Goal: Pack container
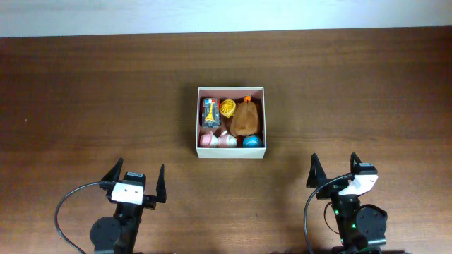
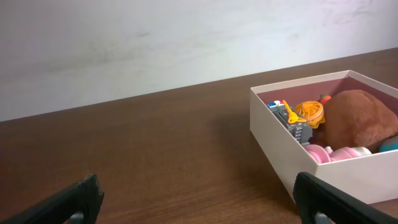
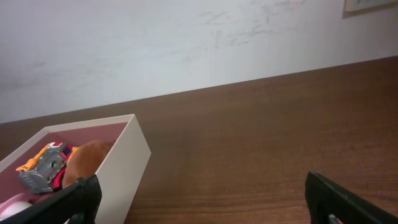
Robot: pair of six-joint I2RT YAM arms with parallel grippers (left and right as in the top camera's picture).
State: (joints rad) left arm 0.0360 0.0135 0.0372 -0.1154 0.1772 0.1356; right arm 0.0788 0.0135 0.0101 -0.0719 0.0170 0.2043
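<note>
The container (image 1: 231, 153) is a square cream-white box with a reddish-brown inside, at the middle of the table. It holds several small toys: a brown plush (image 1: 246, 118), a grey and orange toy vehicle (image 1: 210, 113), a yellow ball (image 1: 227, 108), pink pieces and a blue ball. It also shows in the left wrist view (image 2: 273, 134) at right and in the right wrist view (image 3: 124, 168) at left. My left gripper (image 1: 136, 178) is open and empty near the front left. My right gripper (image 1: 333, 168) is open and empty near the front right.
The brown wooden table (image 1: 85, 99) ends at a white wall along the far edge. Black cables (image 1: 67, 204) run from both arm bases at the front.
</note>
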